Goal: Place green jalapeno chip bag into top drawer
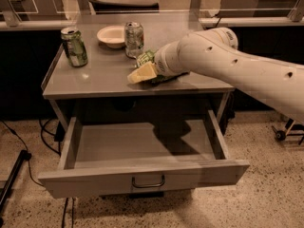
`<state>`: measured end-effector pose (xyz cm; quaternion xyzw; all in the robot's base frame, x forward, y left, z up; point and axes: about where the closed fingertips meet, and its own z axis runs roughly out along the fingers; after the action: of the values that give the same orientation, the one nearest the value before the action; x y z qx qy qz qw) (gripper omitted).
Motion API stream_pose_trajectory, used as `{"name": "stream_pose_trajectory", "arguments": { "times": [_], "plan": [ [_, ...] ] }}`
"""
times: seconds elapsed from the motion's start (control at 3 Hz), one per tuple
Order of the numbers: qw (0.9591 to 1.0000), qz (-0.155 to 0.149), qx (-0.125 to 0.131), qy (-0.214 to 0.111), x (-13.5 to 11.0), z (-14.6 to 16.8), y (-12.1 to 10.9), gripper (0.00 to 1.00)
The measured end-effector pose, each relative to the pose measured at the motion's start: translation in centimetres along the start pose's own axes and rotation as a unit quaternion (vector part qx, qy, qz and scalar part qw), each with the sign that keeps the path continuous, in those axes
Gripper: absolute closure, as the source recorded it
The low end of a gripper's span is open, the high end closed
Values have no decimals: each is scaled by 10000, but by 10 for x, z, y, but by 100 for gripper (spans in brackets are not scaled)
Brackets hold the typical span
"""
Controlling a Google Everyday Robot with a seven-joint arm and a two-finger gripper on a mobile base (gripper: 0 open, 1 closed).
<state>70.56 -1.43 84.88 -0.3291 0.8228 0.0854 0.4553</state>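
Note:
The green jalapeno chip bag point(145, 58) lies on the grey table top, right of centre, just in front of a silver can. Only green crinkled parts of it show, above and below the gripper. My gripper point(141, 73) is pale yellow. It sits low over the table top right at the bag and points left, at the end of the thick white arm point(228, 61) that comes in from the right. The arm hides most of the bag. The top drawer point(142, 175) is pulled wide open below the table top. Its inside is bare, and a small dark handle point(148, 183) sits at the centre of its front panel.
A green soda can point(74, 46) stands at the table's back left. A white bowl point(113, 35) and a silver can point(134, 39) stand at the back centre. Cables point(28, 141) lie on the speckled floor at left. A caster base point(285, 132) is at right.

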Motion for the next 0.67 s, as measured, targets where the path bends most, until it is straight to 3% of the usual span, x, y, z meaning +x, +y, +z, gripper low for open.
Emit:
{"name": "stream_pose_trajectory", "arguments": {
  "times": [0.33, 0.67],
  "plan": [
    [9998, 72, -5, 187, 11, 12, -1, 2],
    [9996, 90, -17, 276, 16, 16, -1, 25]
  ]
}}
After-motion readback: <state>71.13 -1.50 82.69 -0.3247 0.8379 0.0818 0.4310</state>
